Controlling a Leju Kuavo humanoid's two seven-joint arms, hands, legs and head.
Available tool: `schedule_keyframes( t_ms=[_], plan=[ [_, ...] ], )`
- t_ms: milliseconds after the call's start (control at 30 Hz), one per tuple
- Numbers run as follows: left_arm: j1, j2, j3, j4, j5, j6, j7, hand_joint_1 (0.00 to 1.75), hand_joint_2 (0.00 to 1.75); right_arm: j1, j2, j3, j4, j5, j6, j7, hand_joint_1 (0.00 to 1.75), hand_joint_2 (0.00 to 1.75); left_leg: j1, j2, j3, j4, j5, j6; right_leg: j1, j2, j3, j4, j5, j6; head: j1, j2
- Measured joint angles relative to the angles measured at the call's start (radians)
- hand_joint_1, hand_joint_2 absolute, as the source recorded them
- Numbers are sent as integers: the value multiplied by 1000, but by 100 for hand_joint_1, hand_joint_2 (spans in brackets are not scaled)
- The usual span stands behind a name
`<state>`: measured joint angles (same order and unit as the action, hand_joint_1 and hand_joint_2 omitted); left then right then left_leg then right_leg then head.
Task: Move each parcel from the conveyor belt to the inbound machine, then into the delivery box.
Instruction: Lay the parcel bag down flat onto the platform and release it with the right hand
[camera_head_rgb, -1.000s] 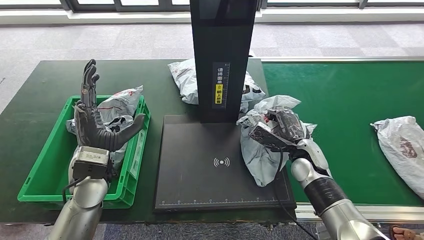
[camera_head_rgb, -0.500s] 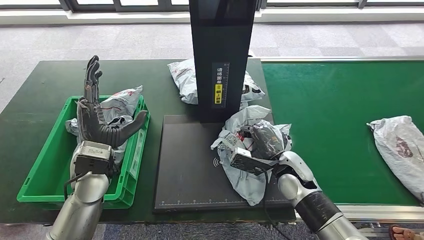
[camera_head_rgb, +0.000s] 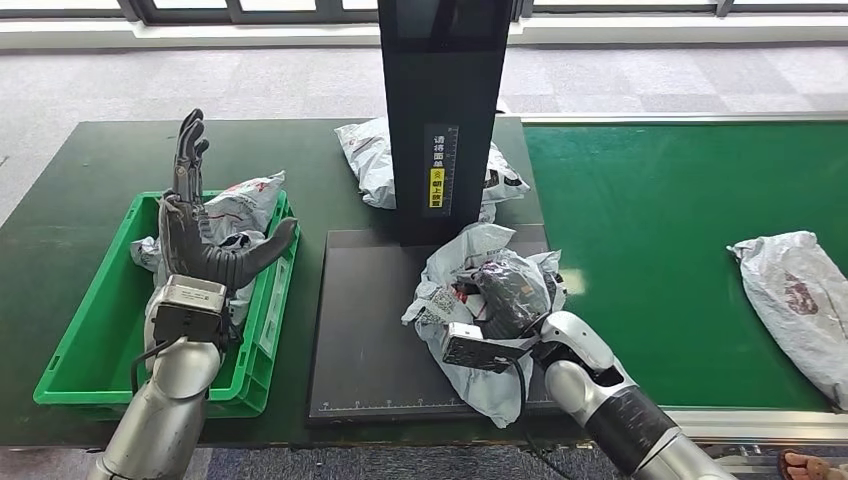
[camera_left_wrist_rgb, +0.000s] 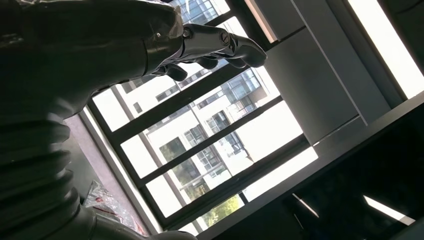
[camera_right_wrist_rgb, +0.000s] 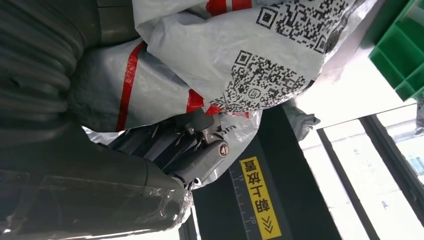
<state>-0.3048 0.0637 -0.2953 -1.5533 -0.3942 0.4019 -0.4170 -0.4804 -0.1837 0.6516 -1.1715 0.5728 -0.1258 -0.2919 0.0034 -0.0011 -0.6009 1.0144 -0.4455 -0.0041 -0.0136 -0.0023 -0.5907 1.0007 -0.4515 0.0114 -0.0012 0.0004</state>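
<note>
My right hand (camera_head_rgb: 508, 298) grips a crumpled grey parcel (camera_head_rgb: 470, 290) with red stripes and QR labels, holding it over the black scan plate of the inbound machine (camera_head_rgb: 375, 330). The right wrist view shows that parcel (camera_right_wrist_rgb: 240, 60) wrapped around my fingers (camera_right_wrist_rgb: 195, 150). My left hand (camera_head_rgb: 195, 235) stands upright and open above the green delivery box (camera_head_rgb: 90, 330), its fingers (camera_left_wrist_rgb: 215, 45) spread, holding nothing. Grey parcels (camera_head_rgb: 240, 205) lie in the box. Another grey parcel (camera_head_rgb: 800, 300) lies on the green conveyor belt (camera_head_rgb: 660, 210) at the right.
The machine's black upright column (camera_head_rgb: 442, 110) with a yellow label stands behind the plate. A further parcel (camera_head_rgb: 375, 160) lies on the dark green table (camera_head_rgb: 100, 160) behind the column. A person's foot (camera_head_rgb: 808, 466) shows at the bottom right corner.
My right hand has carried the parcel leftward from the belt's edge to over the scan plate. My left hand has shifted slightly sideways. The parcel on the belt has shifted a little left.
</note>
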Motion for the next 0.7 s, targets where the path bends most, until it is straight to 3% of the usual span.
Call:
schedule_keyframes(
  t_ms=[267, 700],
  plan=[
    [-15, -8, -4, 8, -5, -6, 4, 0, 175, -45, -3, 17, 47, 13, -63, 22, 175, 175, 0, 0, 0, 0, 0, 0, 0, 0, 0, 0, 0, 0, 0, 0],
    [-21, -35, -14, 8, -33, -7, 13, 0, 175, -137, 64, 18, 194, 18, -105, 37, 175, 175, 0, 0, 0, 0, 0, 0, 0, 0, 0, 0, 0, 0, 0, 0]
  ],
)
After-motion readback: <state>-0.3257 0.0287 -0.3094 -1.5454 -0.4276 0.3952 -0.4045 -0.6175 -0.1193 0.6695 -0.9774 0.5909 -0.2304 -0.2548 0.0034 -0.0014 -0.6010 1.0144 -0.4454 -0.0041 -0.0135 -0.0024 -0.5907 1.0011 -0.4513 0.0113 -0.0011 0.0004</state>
